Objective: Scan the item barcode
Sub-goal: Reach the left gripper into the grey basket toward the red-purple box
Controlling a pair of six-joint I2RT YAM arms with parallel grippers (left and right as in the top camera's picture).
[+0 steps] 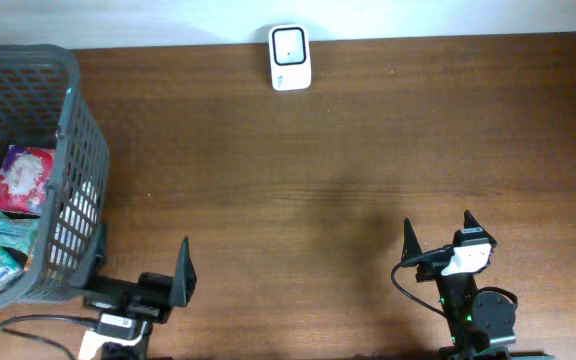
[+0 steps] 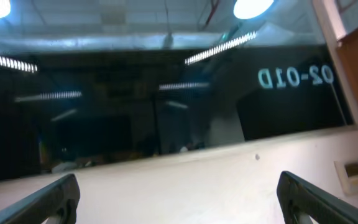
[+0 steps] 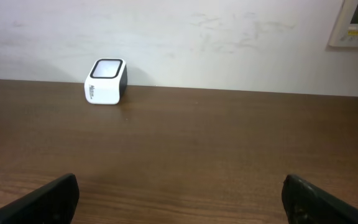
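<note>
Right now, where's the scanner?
Overhead: the white scanner sits at the far edge of the table, about midway across, well right of the grey basket. The right wrist view has it ahead, left of centre.

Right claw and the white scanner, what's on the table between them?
Nothing: the right wrist view shows only bare brown table from the open right claw up to the scanner.

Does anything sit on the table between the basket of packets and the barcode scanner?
Nothing visible does: only bare tabletop lies between the mesh basket and the white scanner. The packets sit inside the basket, so its wall stands between them and the open left gripper.
</note>
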